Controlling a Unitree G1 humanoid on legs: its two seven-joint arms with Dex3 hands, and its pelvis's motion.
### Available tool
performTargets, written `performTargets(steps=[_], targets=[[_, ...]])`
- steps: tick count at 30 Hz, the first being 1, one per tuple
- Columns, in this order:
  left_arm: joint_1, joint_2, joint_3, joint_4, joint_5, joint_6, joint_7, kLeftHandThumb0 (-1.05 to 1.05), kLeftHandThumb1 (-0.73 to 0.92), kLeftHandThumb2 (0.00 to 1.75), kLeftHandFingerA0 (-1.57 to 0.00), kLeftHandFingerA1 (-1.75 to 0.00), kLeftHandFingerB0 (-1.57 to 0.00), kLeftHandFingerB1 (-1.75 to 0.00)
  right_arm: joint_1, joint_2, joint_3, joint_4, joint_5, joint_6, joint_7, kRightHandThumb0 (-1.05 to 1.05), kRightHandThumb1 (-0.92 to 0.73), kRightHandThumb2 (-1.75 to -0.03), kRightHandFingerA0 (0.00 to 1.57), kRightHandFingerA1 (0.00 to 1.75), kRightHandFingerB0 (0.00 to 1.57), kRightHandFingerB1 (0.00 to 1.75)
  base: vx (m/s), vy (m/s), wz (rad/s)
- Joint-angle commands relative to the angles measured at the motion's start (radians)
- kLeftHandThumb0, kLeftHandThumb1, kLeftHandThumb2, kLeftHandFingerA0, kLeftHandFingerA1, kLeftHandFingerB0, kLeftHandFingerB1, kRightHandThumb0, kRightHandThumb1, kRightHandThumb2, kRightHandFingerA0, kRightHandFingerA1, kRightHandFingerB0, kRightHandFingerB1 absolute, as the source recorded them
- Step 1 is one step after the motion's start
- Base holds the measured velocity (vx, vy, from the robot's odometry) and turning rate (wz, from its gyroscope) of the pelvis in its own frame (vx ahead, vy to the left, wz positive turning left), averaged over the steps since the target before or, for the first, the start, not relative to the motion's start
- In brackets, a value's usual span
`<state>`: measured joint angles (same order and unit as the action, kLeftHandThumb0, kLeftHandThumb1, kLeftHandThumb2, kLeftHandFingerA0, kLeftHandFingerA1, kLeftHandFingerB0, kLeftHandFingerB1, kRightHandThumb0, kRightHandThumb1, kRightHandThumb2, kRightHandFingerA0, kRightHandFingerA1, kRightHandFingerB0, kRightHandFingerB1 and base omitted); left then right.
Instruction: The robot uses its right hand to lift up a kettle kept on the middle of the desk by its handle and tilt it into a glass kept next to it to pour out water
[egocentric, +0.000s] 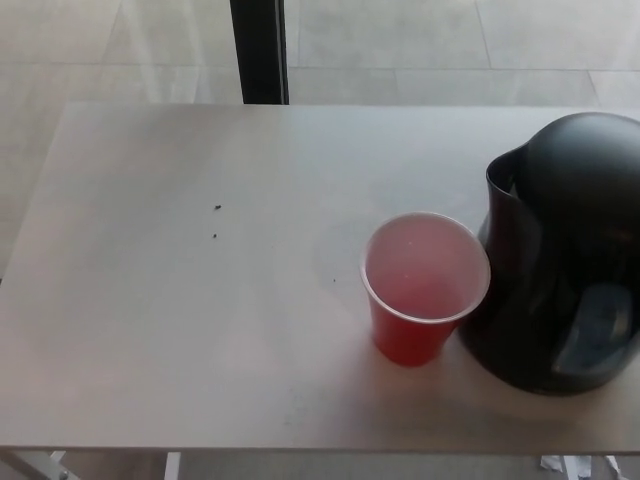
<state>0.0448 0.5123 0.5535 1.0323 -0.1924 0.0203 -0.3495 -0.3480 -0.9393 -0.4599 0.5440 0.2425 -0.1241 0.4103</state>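
Looking down from the head view, a pale grey desk filled most of the frame, its near edge running along the bottom. A black kettle stood upright at the right side of the frame, part of it cut off by the right edge. Its rounded lid sat towards the upper right, and its spout pointed left, towards the middle of the picture. A bluish window showed low on its body, near the lower right.

A red plastic cup stood upright just left of the kettle, right of centre and slightly below the middle. It looked to be touching the kettle's side, or very nearly so. Its inside appeared pinkish; whether it held any water could not be told.

Two small dark specks lay on the desk left of centre. A dark vertical post rose beyond the desk's far edge, at the top of the frame, against a light tiled floor.

Neither robot hand appeared anywhere, so the state of their fingers could not be told.
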Motion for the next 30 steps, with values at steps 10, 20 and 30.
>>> performTargets(steps=[10, 20, 30], targets=[[0.031, -0.010, 0.003, 0.002, -0.047, -0.034, -0.032, -0.78, 0.73, 0.62, -0.48, -0.47, -0.32, -0.32, 0.002, 0.095, 0.290, -0.325, -0.001, 0.262, 0.155, -0.60, -0.35, -0.79, 0.02, 0.35, 0.03, 0.25, 0.00, 0.000, 0.00], [0.040, -0.007, -0.019, -0.026, -0.044, -0.038, -0.021, -0.76, 0.73, 0.62, -0.48, -0.44, -0.31, -0.33, -0.036, 0.106, 0.430, -0.314, -0.072, 0.329, 0.197, -0.60, -0.34, -0.76, 0.01, 0.27, 0.04, 0.19, 0.00, 0.000, 0.00], [0.026, -0.006, -0.030, 0.010, -0.045, -0.063, -0.017, -0.77, 0.57, 0.95, -0.43, -0.56, -0.24, -0.47, -0.100, 0.064, 0.516, -0.220, -0.151, 0.355, 0.275, -0.62, -0.35, -0.71, 0.00, 0.11, 0.00, 0.03, 0.00, 0.000, 0.00]])
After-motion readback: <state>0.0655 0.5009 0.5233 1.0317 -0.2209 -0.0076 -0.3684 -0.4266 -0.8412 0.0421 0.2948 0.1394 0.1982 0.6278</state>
